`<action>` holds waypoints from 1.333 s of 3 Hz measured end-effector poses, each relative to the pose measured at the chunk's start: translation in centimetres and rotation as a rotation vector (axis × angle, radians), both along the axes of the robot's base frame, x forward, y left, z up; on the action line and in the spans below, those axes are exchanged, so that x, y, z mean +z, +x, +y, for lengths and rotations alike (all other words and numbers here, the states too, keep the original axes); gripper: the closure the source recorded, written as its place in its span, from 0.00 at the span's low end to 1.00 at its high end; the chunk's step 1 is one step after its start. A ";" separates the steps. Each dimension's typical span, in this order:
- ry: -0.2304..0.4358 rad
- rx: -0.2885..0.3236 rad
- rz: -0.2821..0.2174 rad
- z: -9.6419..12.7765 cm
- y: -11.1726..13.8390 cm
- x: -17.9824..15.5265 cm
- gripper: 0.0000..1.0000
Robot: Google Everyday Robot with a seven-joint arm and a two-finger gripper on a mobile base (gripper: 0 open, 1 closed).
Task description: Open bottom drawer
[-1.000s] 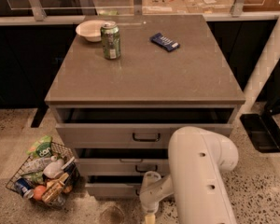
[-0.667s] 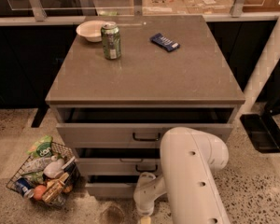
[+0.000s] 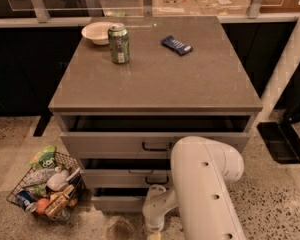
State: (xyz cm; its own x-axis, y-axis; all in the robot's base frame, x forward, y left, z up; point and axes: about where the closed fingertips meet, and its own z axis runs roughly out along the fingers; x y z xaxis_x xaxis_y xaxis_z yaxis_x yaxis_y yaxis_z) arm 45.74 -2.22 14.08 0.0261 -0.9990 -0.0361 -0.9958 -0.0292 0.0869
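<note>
Hanging low at the bottom edge of the camera view, the gripper (image 3: 154, 230) sits just above the speckled floor (image 3: 270, 194), in front of the cabinet's lowest front; whether it is spread or pressed together cannot be told, since its tip is cut off by the frame edge. Above it a slim white wrist section (image 3: 157, 209) rises and bends right into the thick white arm link (image 3: 205, 184), which runs down to the lower edge and covers the right part of the cabinet's lower fronts.

Just left of the wrist is the bottom drawer (image 3: 117, 203), its flat front standing a little out from the cabinet with a dark gap above it; its handle is hidden behind the arm. Above it the middle drawer (image 3: 120, 178) and the top drawer (image 3: 115, 145) also stand partly out, each with a black bar handle.

On the cabinet top (image 3: 190, 84) stand a green can (image 3: 119, 43), a white bowl (image 3: 97, 32) just behind it, and a blue packet (image 3: 176, 45) well to the right. The print on the can and packet cannot be read. A wire basket (image 3: 20, 191) of groceries sits on the floor to the left; a green bag in it carries white lettering too blurred to make out.
</note>
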 end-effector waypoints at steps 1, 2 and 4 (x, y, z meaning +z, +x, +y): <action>0.000 0.000 0.000 0.0 0.0 0.0 0.41; 0.000 0.000 0.000 0.0 0.0 0.2 0.65; 0.000 0.000 0.001 0.0 -0.1 0.2 1.00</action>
